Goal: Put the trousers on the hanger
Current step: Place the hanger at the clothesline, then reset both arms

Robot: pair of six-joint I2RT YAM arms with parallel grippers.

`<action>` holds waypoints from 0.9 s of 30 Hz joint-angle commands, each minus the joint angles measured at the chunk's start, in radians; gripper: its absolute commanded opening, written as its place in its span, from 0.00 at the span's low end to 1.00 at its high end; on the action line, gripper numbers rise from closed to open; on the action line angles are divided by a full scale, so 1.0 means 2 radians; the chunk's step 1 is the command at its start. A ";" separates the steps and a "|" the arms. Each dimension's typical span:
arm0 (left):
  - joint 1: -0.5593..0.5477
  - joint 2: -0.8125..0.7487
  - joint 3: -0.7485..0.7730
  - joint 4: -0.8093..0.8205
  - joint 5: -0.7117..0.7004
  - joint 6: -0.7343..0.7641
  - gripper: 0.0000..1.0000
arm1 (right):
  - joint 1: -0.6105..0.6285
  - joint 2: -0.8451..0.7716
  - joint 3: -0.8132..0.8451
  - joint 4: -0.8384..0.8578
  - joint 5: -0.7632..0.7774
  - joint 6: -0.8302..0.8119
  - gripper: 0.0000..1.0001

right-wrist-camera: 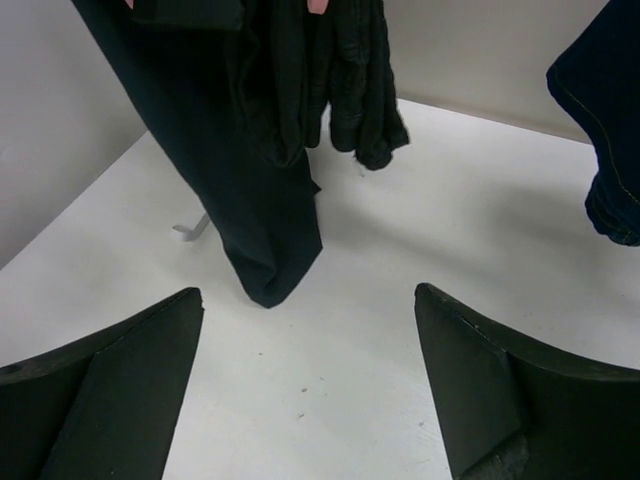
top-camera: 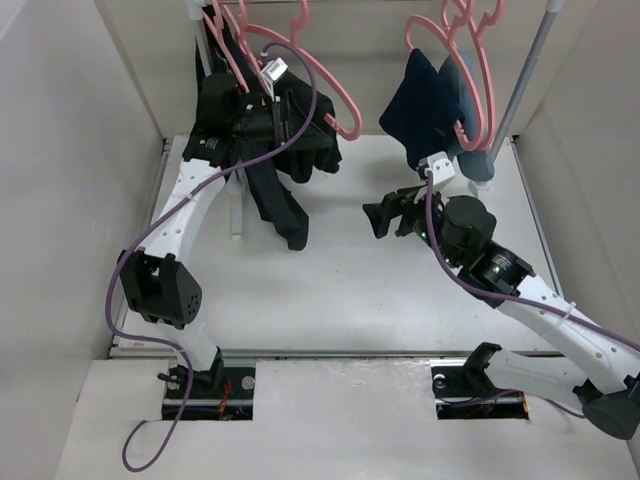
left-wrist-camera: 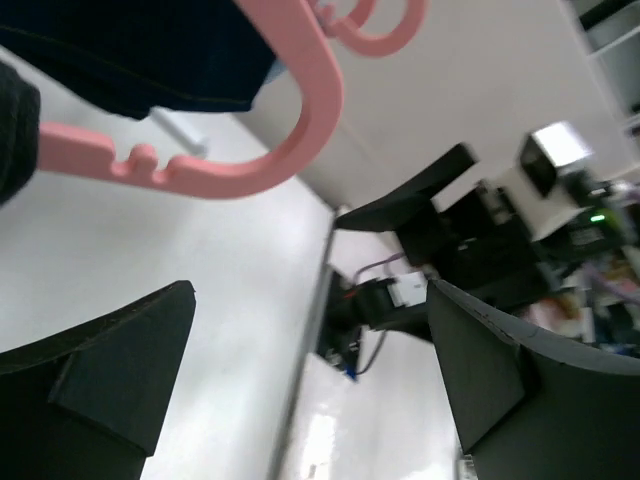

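Observation:
The black trousers (top-camera: 285,205) hang bunched over a pink hanger (top-camera: 336,106) on the rack at the back left, with one leg reaching down to the table. My left gripper (top-camera: 292,112) is open and empty, raised beside the hanger and the bunched cloth. In the left wrist view, its fingers (left-wrist-camera: 100,385) stand wide apart below the hanger's notched arm (left-wrist-camera: 250,172), which has dark cloth over it. My right gripper (top-camera: 382,218) is open and empty above the table, pointing left at the trousers. The right wrist view shows the hanging leg (right-wrist-camera: 262,205) ahead of the open gripper (right-wrist-camera: 305,385).
A dark navy garment (top-camera: 428,100) hangs on another pink hanger (top-camera: 478,95) at the back right, and also shows in the right wrist view (right-wrist-camera: 612,120). More pink hangers (top-camera: 470,15) hang on the rail. A grey pole (top-camera: 525,90) stands at the right. Enclosure walls stand on both sides.

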 commanded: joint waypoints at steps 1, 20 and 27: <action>-0.014 -0.032 0.033 -0.211 -0.069 0.219 1.00 | 0.009 -0.024 -0.007 0.002 -0.011 0.008 0.92; -0.116 -0.299 -0.301 -0.336 -0.454 0.556 1.00 | 0.014 0.004 0.016 -0.083 0.075 0.039 0.99; -0.126 -0.550 -0.569 -0.240 -0.558 0.640 1.00 | -0.001 0.013 -0.083 -0.094 0.108 0.104 0.99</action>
